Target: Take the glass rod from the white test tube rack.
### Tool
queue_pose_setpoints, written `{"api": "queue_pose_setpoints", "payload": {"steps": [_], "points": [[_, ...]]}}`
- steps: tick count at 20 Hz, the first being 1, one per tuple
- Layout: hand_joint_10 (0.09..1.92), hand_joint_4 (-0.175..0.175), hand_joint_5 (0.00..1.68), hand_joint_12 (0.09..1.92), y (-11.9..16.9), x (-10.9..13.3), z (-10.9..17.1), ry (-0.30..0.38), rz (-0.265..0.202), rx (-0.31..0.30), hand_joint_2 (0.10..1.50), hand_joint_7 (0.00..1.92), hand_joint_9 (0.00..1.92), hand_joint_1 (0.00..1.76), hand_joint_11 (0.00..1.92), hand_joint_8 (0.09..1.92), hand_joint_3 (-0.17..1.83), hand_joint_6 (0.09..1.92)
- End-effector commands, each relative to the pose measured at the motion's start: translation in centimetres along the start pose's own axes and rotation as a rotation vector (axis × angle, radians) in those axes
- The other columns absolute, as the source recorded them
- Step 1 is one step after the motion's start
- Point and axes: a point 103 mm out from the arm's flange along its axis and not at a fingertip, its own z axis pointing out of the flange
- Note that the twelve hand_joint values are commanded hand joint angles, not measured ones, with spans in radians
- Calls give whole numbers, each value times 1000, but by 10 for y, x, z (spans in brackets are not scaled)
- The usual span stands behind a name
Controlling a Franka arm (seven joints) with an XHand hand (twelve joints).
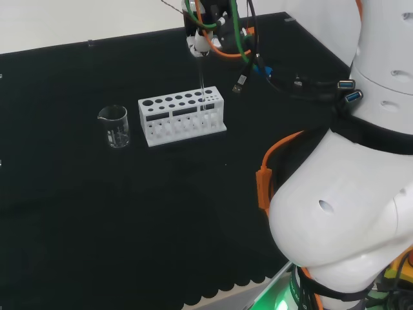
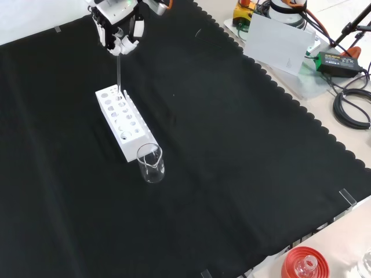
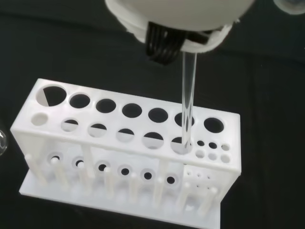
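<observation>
Your hand has its fingers curled onto the top end of the glass rod, pinching it just below the palm; in the wrist view the rod emerges directly from beneath the blurred white underside of the hand, beside the black ribbed fingertip. The rod's long axis stands close to vertical: its upper end sits between the fingers and its lower end points straight down into the white test tube rack. In the wrist view the lower end is at, or only just inside, one of the holes in the rack's top plate, in the row nearer the camera, next to the cluster of small holes at one end of the rack; how far it reaches below the plate cannot be told. In the head view the rod runs as a thin pale line from the hand down to the right end of the rack; in the front view it drops from the hand to the rack's far end. Count one rod, one rack, and one clear glass beaker. The beaker stands upright on the black cloth just beside the rack's opposite end, to the rack's left in the head view and nearer the camera than the rack in the front view.
</observation>
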Motion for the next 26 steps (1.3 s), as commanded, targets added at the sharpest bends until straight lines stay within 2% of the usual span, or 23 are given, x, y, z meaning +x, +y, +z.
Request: {"api": "queue_pose_setpoints", "payload": {"steps": [1,5,13,26], "points": [[383,-175,1193,599,-11,-1,-18,2,-9,-27,626,1406,1716,1333,1565,664,705,618],[367,-175,1193,601,-17,11,-39,-18,-7,-15,638,1405,1724,1333,1565,658,682,604],[360,-175,1193,602,-29,11,-63,-24,-6,-28,644,1404,1730,1332,1565,658,673,595],[353,-175,1196,604,-48,16,-83,-26,-18,-58,648,1403,1737,1332,1566,659,664,584]]}}
